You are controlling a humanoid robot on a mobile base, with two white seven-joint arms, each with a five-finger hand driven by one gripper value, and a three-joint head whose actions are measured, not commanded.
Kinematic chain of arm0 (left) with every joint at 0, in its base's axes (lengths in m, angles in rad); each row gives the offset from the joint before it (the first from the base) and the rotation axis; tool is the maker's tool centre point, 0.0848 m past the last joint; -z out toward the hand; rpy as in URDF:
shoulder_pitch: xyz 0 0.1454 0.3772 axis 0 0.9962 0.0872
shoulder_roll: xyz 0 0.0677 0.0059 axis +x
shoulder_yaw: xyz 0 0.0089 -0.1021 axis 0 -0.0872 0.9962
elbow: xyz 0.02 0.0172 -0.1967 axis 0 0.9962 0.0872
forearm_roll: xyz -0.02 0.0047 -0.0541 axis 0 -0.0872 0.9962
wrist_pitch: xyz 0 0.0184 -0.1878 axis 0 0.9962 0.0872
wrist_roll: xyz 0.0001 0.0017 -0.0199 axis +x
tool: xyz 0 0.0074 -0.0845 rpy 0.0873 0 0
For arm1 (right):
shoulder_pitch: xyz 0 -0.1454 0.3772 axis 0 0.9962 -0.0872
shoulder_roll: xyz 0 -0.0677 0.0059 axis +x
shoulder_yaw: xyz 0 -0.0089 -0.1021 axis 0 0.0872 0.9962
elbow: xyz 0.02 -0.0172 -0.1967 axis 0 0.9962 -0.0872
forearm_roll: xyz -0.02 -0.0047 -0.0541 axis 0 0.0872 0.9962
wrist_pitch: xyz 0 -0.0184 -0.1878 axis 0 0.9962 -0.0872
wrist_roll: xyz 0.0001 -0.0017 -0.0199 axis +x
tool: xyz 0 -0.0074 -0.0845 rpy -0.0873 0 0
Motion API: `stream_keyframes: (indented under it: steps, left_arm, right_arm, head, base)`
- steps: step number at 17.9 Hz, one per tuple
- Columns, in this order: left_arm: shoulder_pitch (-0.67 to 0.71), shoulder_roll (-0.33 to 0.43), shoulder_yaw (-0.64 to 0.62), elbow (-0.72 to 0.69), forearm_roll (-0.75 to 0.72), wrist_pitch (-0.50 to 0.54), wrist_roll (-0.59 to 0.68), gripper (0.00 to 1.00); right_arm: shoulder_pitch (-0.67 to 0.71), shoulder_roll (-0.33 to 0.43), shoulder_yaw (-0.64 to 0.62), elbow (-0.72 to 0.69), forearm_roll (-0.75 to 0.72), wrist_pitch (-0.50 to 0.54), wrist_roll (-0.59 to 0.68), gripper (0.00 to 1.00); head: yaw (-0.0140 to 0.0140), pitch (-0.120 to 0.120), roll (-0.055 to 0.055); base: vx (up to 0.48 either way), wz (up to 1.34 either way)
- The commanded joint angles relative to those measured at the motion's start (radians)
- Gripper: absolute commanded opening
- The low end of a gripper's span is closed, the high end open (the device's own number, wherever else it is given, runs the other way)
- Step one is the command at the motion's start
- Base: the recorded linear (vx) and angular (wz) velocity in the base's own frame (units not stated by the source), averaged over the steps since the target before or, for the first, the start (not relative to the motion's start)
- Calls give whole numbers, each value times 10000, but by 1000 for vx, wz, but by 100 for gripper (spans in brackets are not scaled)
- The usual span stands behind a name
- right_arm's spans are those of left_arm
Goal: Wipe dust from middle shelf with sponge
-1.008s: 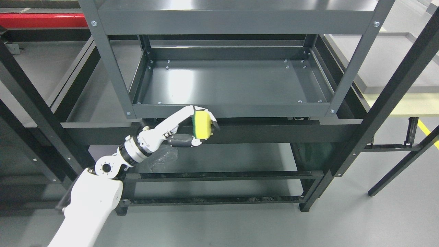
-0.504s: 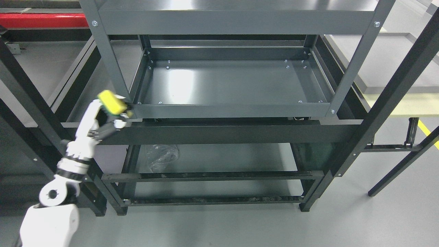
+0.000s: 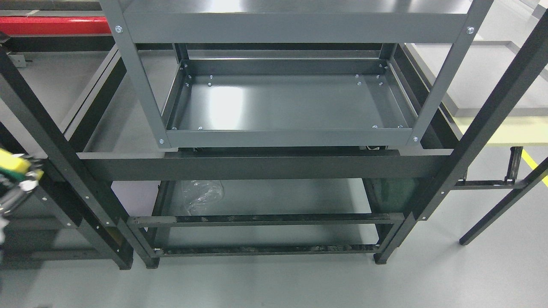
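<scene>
Our left hand (image 3: 15, 188), clamped on the sponge (image 3: 13, 164), has swung off past the middle shelf (image 3: 282, 137) front-left corner; we judge wiping finished or paused.

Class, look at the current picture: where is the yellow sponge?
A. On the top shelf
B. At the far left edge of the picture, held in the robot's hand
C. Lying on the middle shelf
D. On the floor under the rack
B: the sponge sits at the far left edge in the left hand, away from the middle shelf.
</scene>
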State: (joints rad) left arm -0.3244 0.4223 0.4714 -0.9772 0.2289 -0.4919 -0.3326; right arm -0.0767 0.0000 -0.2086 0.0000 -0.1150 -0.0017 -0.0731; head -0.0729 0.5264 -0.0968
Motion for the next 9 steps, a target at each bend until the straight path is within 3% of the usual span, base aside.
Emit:
stream_keyframes:
  steps: [1,3,7,9]
  left_arm:
    - [2043,2233,3430,47,547,-740,-95,2]
    - [2658,2708,3706,534,900,-1260,-369,2]
    - [2768,4348,3739,3659,978,-2935,-647,2]
    - [2707,4902,3723,4690,963,-2935,-754,2]
  right_arm:
    - [0,-175,0,-175,0,723,10,100]
    - [0,-175,0,-175,0,723,-5,100]
    - [0,-175,0,-175,0,723,10,100]
    - [0,-175,0,-175,0,723,10,100]
  head:
    - [0,0,0]
    - [0,0,0]
    - [0,0,0]
    - [0,0,0]
  base:
    - [0,0]
    - [0,0]
    - [0,0]
    - [0,0]
